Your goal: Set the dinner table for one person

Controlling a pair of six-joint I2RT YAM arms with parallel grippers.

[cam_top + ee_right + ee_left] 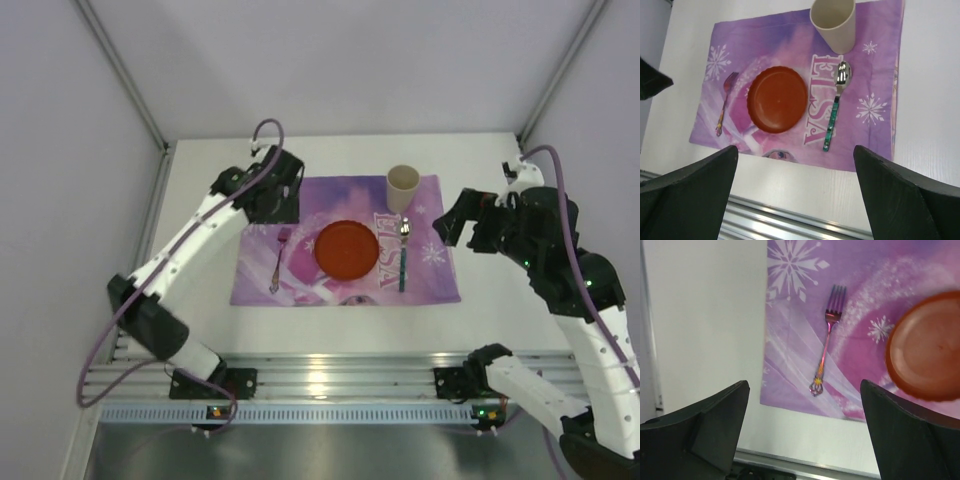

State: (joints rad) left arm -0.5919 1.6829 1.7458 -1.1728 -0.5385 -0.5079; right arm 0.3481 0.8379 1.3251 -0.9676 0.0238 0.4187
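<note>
Starts at the left with the left arm (190, 245) reaching out over the white desk (330, 328), left jaws spread wide and empty above the far left corner of a purple snowflake mat (300, 205). Fills the space between the grey walls with that desk, silver rail (330, 385) along its near edge by the arm bases. Holds on the mat, in order, a fork (279, 262) lying lengthwise, an orange plate (347, 250) at the centre, a spoon (403, 255) with a green handle just right of the plate, and a cream cup (403, 187) upright at the far edge beyond the spoon. Ends with the right arm (560, 260), right jaws spread and empty, raised beside the mat's right edge.
</note>
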